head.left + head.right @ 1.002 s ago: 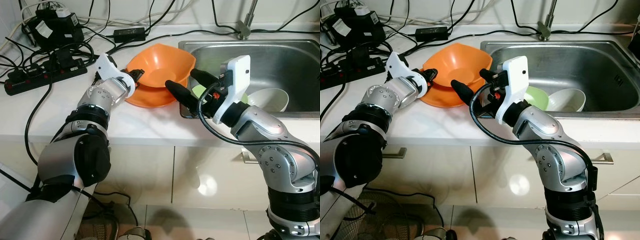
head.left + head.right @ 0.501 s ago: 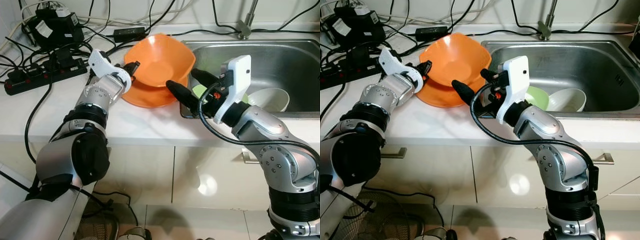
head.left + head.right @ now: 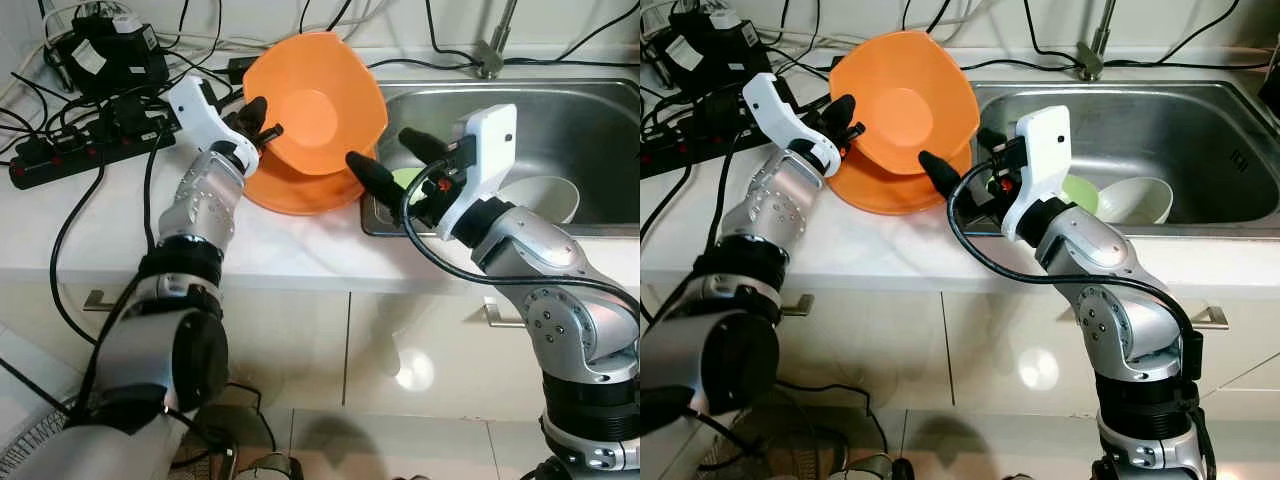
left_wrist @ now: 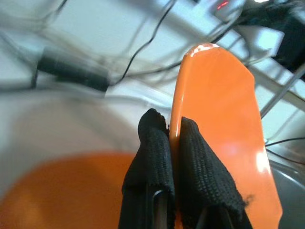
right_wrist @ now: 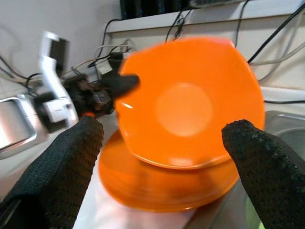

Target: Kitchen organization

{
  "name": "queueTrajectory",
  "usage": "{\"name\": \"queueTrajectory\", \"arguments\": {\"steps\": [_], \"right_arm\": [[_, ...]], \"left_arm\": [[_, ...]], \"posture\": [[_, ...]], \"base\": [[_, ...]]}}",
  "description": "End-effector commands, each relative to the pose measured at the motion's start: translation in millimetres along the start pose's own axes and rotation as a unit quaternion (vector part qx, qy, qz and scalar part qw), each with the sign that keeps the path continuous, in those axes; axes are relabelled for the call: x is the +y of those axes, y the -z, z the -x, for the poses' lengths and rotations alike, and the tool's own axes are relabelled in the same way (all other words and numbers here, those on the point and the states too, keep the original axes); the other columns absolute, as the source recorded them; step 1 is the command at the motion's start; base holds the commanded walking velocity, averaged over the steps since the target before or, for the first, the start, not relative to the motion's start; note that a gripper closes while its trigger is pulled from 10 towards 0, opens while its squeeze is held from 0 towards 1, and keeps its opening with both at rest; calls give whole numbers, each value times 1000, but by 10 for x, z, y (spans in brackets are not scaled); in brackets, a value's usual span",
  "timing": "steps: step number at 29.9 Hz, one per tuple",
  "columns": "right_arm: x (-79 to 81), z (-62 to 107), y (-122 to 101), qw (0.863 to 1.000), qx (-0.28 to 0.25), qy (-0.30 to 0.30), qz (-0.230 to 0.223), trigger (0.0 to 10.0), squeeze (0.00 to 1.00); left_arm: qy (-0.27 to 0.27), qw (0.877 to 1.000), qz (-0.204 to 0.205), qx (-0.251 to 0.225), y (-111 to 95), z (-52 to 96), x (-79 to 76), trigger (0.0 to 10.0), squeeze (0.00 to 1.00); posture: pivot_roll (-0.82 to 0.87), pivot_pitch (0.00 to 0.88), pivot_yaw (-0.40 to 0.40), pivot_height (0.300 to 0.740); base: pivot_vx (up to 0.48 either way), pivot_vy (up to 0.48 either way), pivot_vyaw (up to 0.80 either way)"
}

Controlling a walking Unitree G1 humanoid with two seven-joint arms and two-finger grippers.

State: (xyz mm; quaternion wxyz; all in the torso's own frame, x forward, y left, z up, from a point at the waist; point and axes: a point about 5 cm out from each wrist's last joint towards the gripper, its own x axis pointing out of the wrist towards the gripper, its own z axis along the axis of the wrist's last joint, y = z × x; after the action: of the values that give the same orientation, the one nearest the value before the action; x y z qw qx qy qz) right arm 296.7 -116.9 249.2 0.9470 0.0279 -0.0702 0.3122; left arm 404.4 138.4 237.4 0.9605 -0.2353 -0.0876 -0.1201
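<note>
Head views: left gripper [image 3: 262, 126] pinches the rim of the orange bowl [image 3: 315, 105], tilted up over an orange plate [image 3: 300, 190] on the counter [image 3: 110, 225]. Right gripper [image 3: 385, 165] spread wide beside the sink [image 3: 580, 110].
Left wrist: fingers [image 4: 200, 167] clamp the rim; background blurred.
Right wrist: bowl sits between the parted fingers, untouched, partly blurred.

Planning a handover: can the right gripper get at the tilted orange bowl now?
Probably yes. The right gripper is open and faces the orange bowl, which the left gripper holds tilted by its rim, with nothing between them.
</note>
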Motion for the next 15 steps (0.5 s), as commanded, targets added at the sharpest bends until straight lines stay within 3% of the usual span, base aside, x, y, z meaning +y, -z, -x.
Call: {"name": "queueTrajectory", "arguments": {"steps": [1, 8, 15], "right_arm": [[-49, -18, -73, 1000, -15, 15, 10, 10000, 0], [-102, -26, -111, 999, -26, 29, 20, 10000, 0], [-122, -35, -119, 999, -30, 32, 27, 10000, 0]], "left_arm": [[28, 997, -37, -55, -212, 5, -133, 0, 0], [31, 989, -104, -96, -241, 186, -226, 0, 0], [32, 989, -105, -103, -256, 250, -282, 0, 0]], "posture": [[-13, 48, 66, 740], [-13, 43, 60, 740], [-10, 35, 58, 740]], "base": [[0, 0, 0], [0, 0, 0], [0, -190, 0]]}}
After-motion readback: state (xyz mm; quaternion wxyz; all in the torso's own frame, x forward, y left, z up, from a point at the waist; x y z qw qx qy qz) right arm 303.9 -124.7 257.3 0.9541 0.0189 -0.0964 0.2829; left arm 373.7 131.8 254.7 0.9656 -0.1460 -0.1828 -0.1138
